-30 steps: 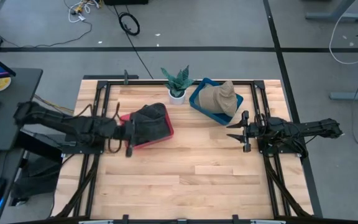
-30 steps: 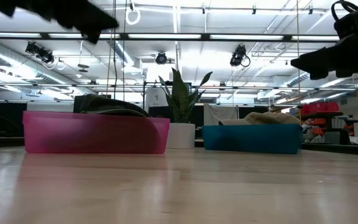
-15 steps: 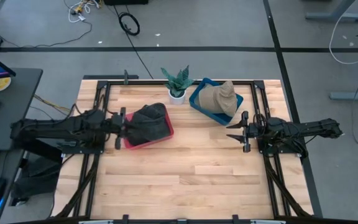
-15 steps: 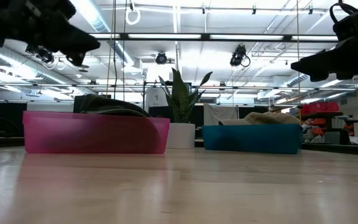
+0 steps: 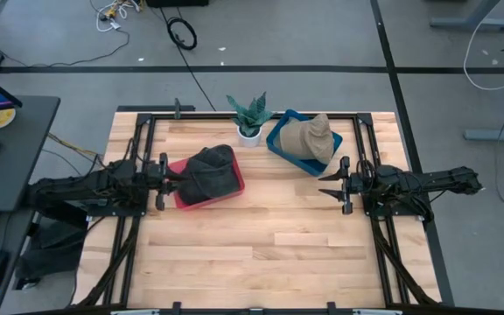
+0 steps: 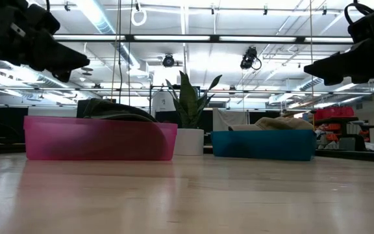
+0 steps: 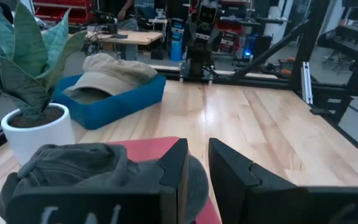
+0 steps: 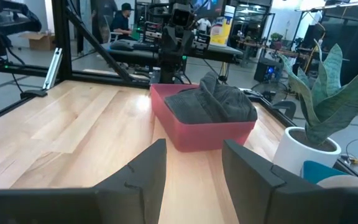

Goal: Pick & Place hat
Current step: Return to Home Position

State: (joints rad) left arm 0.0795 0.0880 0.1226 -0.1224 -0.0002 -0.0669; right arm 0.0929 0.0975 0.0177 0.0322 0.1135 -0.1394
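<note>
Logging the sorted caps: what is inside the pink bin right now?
A dark cap fills the pink bin, rising above its rim. Anything beneath it is covered, so a count cannot be made.

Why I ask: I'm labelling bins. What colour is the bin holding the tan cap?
The bin is blue; high view.
</note>
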